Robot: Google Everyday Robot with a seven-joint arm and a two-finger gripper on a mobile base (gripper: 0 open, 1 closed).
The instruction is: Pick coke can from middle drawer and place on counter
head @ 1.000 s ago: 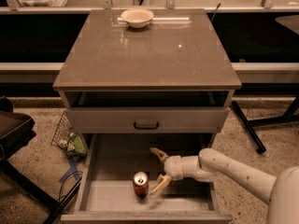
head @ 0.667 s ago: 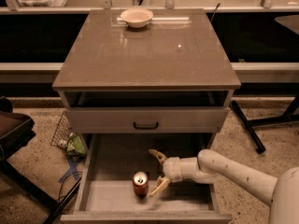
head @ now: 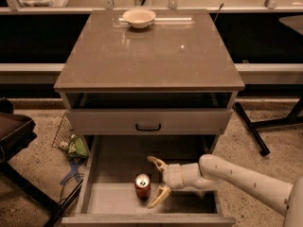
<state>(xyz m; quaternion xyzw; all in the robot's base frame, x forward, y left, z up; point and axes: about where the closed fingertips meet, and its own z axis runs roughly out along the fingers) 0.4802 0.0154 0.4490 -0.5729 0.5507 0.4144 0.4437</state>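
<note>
Your gripper sits low inside the middle drawer, which is pulled out wide at the bottom of the cabinet. Its two tan fingers are spread well apart, one toward the back of the drawer and one toward the front, with their tips pointing left. The white arm reaches in from the right, over the drawer's side wall.

You can see the coke can standing upright on the drawer's flat grey floor, silver top up, near the front wall. It stands just beside the fingertips, at the mouth of the gap between them and nearer the front finger. You cannot tell whether that finger touches it. Nothing is clamped on the can.

Above the open drawer is a narrow drawer front with a black handle, closed. The counter tops the cabinet, glossy and grey-brown, and a white bowl rests near its far edge, well apart from the can.
</note>
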